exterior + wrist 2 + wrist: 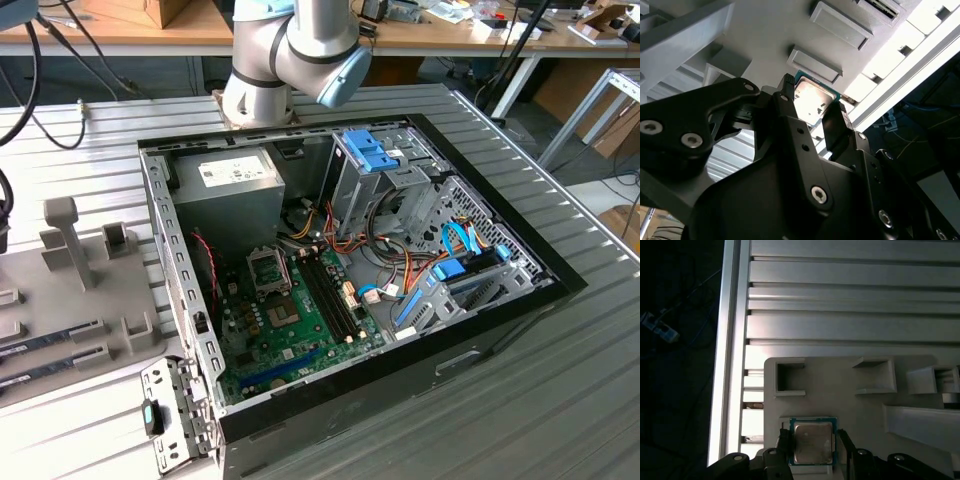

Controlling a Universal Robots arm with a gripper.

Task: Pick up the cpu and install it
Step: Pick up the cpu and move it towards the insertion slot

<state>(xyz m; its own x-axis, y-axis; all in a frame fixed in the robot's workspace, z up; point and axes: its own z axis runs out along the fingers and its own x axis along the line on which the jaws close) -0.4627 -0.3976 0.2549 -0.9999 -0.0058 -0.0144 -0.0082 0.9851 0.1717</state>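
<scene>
1. In both wrist views I am seeing the black two-finger gripper point(812, 452) point(815, 97) holding its jaws narrow on the small, flat, silvery-grey square cpu point(812, 441) point(812, 102) with a thin green rim. One finger is touching each of two opposite edges.
2. The cpu is held above the light grey moulded fixture plate point(840, 390), which is resting on the ribbed aluminium table point(850, 325).
3. In the exterior view, the open black computer case point(400, 365) is lying on that table with its green motherboard point(290, 325) facing up. The fixture plate is sitting to the exterior view's left of it.
</scene>
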